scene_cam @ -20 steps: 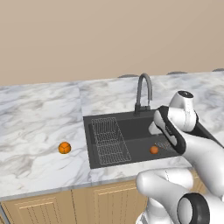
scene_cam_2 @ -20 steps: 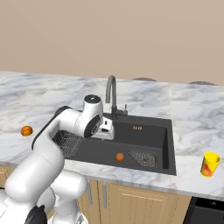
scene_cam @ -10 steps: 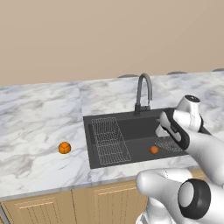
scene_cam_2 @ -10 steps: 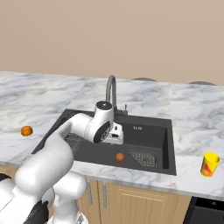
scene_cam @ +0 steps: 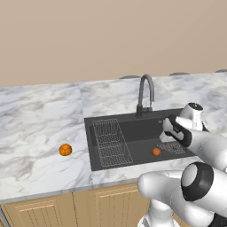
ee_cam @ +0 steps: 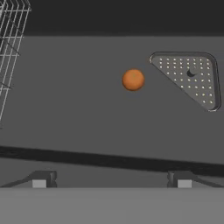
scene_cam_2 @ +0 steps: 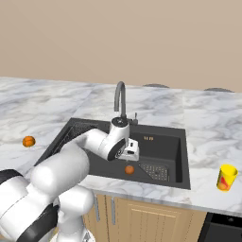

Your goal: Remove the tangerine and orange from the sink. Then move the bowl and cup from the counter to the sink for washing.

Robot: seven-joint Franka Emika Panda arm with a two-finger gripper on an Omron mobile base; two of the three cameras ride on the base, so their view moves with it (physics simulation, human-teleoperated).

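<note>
Right now your jaws (ee_cam: 111, 183) hang over the sink (scene_cam_2: 165, 182) spread wide, with nothing between them. You can see the two dark fingertips (ee_cam: 40, 180) far apart at the bottom of the hand view, and the dark sink floor beyond them.

One small orange fruit (ee_cam: 133, 80) lies on the sink floor ahead of the jaws, slightly to the right of their midline and clear of both fingertips. Just past it on that same side sits the perforated drain plate (ee_cam: 190, 78), near the fruit but not touching it. The wire rack (ee_cam: 11, 48) is off to the other side, at the left edge of the hand view.

From the base cameras, you see the jaws (scene_cam_2: 130, 150) just above that fruit (scene_cam_2: 129, 169) and in front of the faucet (scene_cam_2: 121, 99). A second orange fruit (scene_cam: 65, 150) rests on the marble surface (scene_cam: 40, 128), well away from the jaws beyond the rack side of the sink. The yellow cup (scene_cam_2: 226, 177) stands upright on the surface on the opposite side, past the sink's far rim from the jaws.
</note>
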